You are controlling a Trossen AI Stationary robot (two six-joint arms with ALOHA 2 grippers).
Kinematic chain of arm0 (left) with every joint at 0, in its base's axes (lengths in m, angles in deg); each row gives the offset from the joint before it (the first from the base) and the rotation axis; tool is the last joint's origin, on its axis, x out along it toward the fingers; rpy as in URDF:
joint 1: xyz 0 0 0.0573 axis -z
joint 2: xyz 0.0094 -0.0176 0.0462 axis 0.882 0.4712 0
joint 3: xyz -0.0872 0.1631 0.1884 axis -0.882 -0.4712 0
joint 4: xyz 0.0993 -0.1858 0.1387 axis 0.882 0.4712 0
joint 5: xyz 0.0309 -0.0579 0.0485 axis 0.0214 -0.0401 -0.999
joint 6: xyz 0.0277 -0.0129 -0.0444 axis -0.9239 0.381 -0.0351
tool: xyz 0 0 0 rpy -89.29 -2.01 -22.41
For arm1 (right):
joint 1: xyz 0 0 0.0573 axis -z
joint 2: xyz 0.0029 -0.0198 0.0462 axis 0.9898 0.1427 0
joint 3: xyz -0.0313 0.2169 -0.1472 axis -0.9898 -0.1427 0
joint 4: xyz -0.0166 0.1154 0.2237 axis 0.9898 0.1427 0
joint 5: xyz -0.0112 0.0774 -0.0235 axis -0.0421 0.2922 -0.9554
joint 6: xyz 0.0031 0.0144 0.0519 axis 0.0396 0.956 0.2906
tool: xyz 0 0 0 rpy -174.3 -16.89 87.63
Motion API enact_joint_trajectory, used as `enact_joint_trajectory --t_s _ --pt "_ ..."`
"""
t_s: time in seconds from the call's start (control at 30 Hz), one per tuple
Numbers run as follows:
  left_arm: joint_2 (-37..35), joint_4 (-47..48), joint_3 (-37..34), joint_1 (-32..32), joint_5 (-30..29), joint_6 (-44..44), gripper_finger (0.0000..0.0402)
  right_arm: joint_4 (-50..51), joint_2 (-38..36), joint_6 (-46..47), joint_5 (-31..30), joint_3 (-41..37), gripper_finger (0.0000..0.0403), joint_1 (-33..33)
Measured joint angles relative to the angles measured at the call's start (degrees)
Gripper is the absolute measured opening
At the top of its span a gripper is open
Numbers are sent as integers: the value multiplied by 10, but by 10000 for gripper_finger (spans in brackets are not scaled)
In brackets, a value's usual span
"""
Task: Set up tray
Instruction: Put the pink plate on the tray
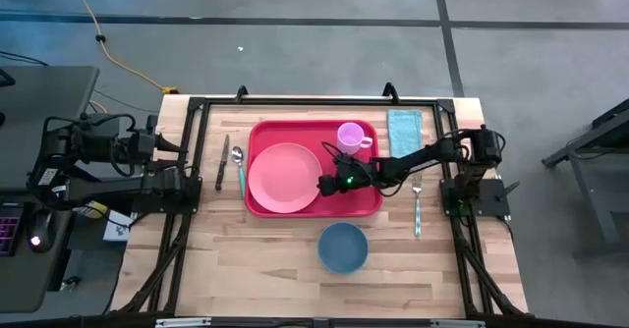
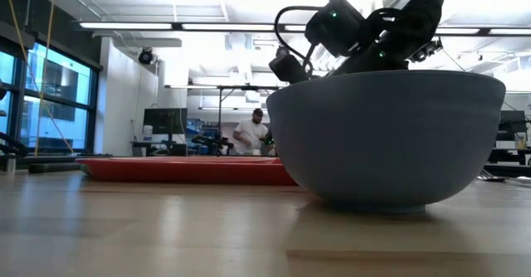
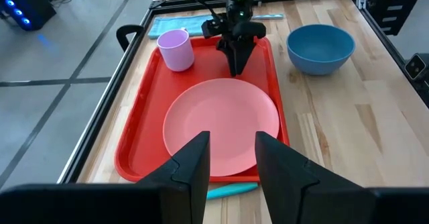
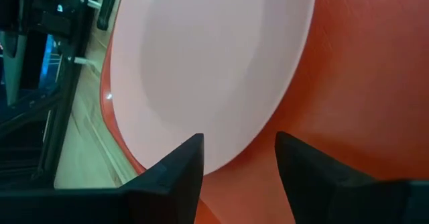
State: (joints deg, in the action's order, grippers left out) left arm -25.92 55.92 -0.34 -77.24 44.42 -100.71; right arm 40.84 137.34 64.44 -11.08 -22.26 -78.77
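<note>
The red tray (image 1: pixel 369 202) lies at the table's middle. On it rest a round pink plate (image 1: pixel 283 177) and, at its far right corner, a lilac cup (image 1: pixel 352 136). My right gripper (image 4: pixel 234 160) reaches from the right over the tray, slanting down. It is open at the plate's right rim (image 4: pixel 268 110), with one finger (image 4: pixel 177 167) over the plate and the other over bare tray. My left gripper (image 3: pixel 232 153) is open and waits above the table's left edge, nothing between its fingers.
A blue bowl (image 1: pixel 343 246) stands on the wood near the tray's near right corner. A teal cloth (image 1: pixel 404 132) and a fork (image 1: pixel 417 205) lie right of the tray, and a knife (image 1: pixel 222 161) and a teal-handled spoon (image 1: pixel 239 166) lie left of it. A person (image 2: pixel 253 136) stands far behind.
</note>
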Motion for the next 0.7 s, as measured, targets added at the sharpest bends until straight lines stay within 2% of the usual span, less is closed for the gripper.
enact_joint_trajectory --t_s 0.33,0.53,0.7 --pt "0 0 0 0 0 -1 152 4 0 1 0 0 120 0" --pt "0 0 0 0 0 -1 152 3 0 1 -6 0 127 0" --pt "0 0 0 0 0 -1 152 3 0 5 -22 0 153 1"
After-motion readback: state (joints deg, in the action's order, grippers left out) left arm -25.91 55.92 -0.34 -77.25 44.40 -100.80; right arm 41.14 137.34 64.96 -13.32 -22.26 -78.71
